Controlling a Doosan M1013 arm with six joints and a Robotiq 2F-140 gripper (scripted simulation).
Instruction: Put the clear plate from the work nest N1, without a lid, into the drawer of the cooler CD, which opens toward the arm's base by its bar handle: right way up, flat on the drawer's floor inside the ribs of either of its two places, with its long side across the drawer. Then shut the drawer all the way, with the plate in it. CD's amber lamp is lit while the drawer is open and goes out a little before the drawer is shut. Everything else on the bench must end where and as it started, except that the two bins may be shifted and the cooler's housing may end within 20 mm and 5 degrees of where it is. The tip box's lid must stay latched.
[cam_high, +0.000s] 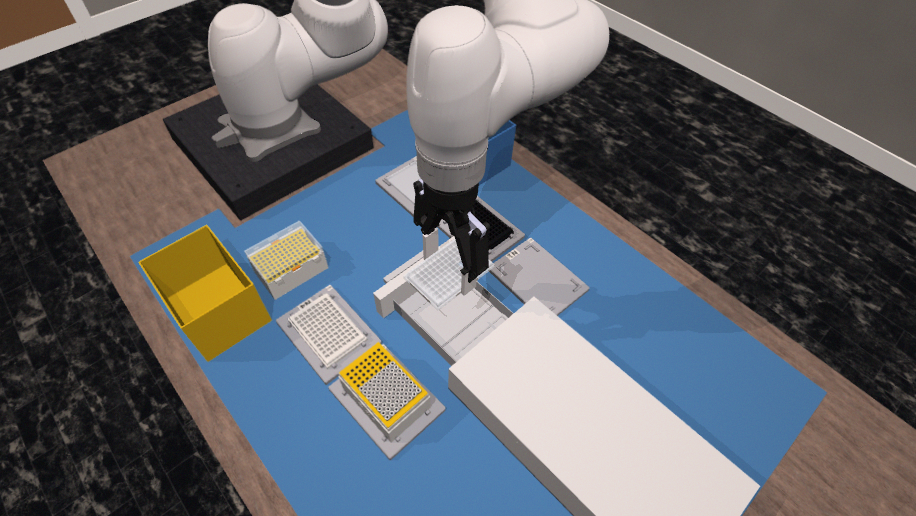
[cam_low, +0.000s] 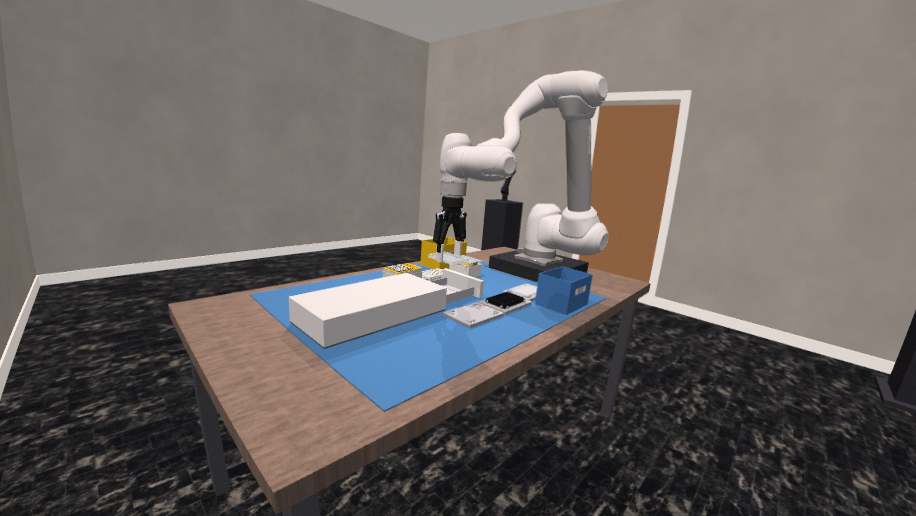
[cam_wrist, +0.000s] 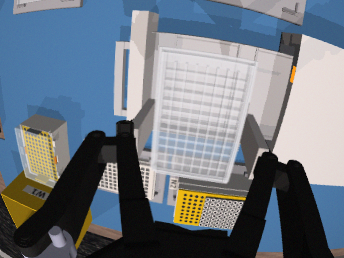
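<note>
Above the open drawer (cam_high: 462, 318) of the cooler (cam_high: 596, 410), I hold the clear plate (cam_high: 437, 273) clamped in the gripper (cam_high: 448, 259), level, clear of the drawer's floor, nest N1 (cam_high: 540, 275) bare alongside.

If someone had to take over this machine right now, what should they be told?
Gripper: shut on the clear plate, held level above the open drawer of the cooler.
Done: drawer pulled out; plate lifted from its nest, which is bare.
Left: lower the plate flat into a drawer place, let go, push the drawer shut by its handle.
Leave the tip box and everything else alone.
</note>
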